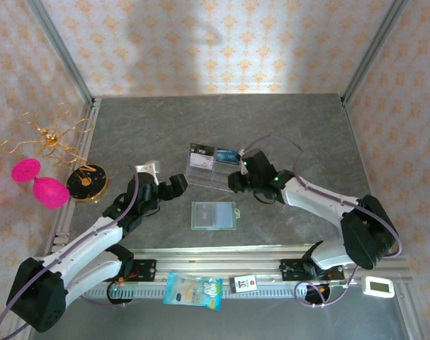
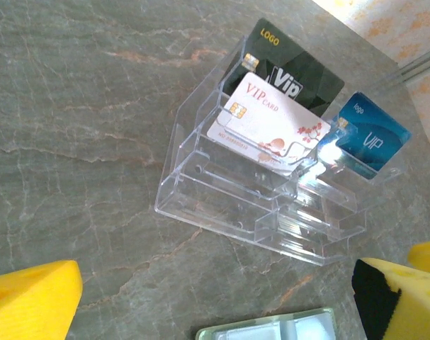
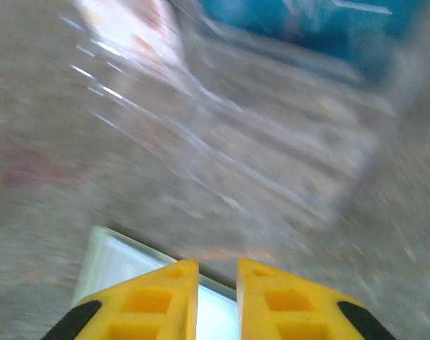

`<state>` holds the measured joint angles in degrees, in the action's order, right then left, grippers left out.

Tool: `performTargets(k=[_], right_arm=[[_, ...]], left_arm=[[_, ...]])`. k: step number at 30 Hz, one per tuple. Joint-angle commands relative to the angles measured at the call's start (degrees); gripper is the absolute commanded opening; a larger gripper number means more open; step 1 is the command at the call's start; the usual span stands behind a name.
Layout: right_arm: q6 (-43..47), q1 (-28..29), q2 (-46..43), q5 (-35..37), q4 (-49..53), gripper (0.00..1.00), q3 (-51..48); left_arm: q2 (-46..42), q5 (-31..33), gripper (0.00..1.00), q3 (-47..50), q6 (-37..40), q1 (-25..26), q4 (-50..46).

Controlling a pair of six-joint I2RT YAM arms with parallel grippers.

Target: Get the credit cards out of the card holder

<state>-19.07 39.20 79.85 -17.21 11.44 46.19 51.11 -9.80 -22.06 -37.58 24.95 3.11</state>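
Take the small sage-green folding card holder [image 1: 213, 215] as your reference: it lies unfolded and flat on the grey marbled table [image 1: 300, 134], its clear pockets facing up, presumably so they can be reached from above. Whether any cards are in those pockets you cannot tell. Just beyond it stands the clear acrylic tiered rack [image 2: 257, 191], which looks to be the drop-off. A whitish credit card with red lettering [image 2: 271, 127] leans in it, one tier in front of a dark blackish card [image 2: 300, 71] and beside a bright blue card [image 2: 370, 134]. Your left gripper [image 1: 176, 184] hangs up and to the left of the card holder with its jaws spread wide and empty, probably keeping clear. Your right gripper [image 3: 217, 273] is over the holder's far edge, its jaws a narrow slit with nothing visible between them. That view is blurred, so check it before committing to a pinch.
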Motion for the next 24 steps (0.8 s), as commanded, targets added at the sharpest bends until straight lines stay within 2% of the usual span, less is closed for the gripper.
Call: performTargets(k=[1,3,9,24], right_arm=[[-6.52,-0.09,-0.43,6.65,1.92,0.12,-2.27],[-5.32,-0.34,1.27,5.75,1.4,0.11,-2.52],[-2.2,-1.14,7.72,3.57,-0.79,0.18,-0.03],[-0.19,-4.87,15.14,9.01,-4.5,0.18,4.86]], left_arm=[[-1.18,-1.68,0.99,1.19,-1.35,-0.75,4.08],[-1.23,-1.63,0.99,1.1,-1.19,-0.69,3.8],[-1.28,-1.14,0.99,0.12,-0.76,-0.69,2.22],[-1.88,-0.3,0.99,-0.27,-0.48,-0.69,0.4]])
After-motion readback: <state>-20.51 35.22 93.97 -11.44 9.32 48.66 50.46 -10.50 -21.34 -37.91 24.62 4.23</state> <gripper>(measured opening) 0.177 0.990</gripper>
